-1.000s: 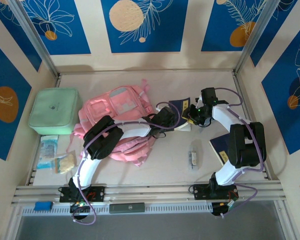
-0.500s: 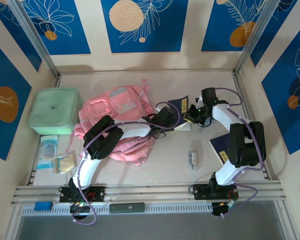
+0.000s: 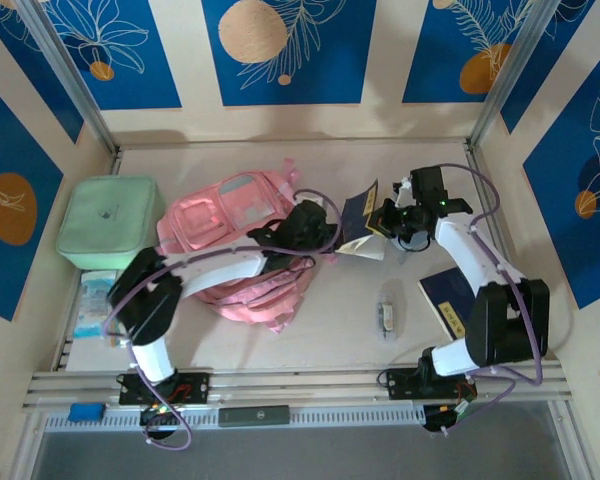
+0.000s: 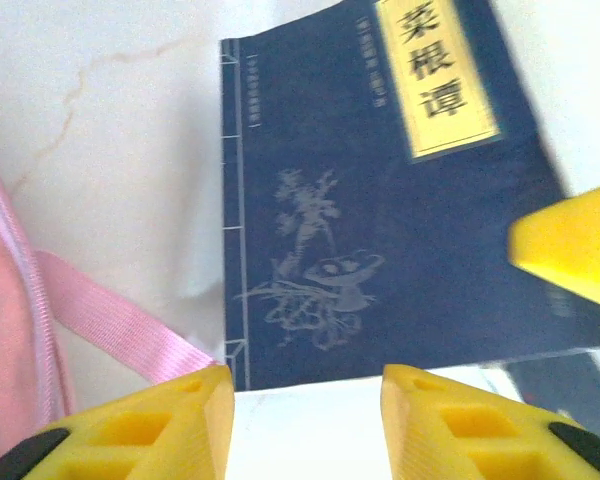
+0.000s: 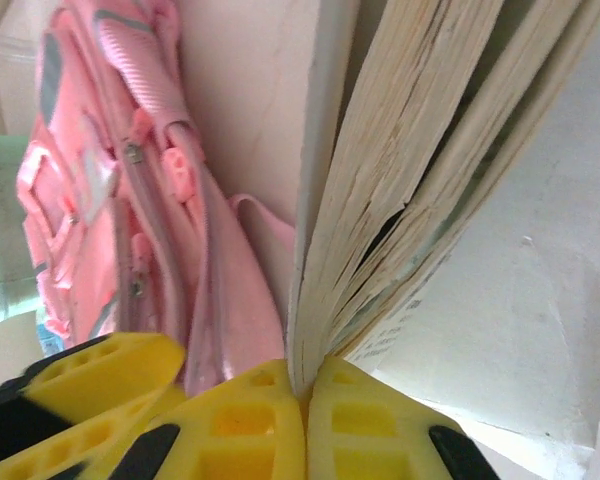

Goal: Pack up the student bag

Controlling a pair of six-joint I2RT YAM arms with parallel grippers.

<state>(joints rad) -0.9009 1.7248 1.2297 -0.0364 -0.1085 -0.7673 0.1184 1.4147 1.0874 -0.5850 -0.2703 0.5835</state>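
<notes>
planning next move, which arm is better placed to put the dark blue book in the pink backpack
Right. The right gripper is shut on the dark blue paperback book beside the soft pink fabric backpack; the left gripper stands open, holding nothing.

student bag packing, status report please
Left gripper open by the blue book. Right gripper shut on its pages. Student bag lies beside it, book not yet inside. Left arm lies across the bag.

Overhead view plus two close wrist views.
Top camera looks down over the whole table (image 3: 330, 310); both wrist cameras closely face the blue book (image 3: 359, 213) and the student bag (image 3: 235, 240).
</notes>
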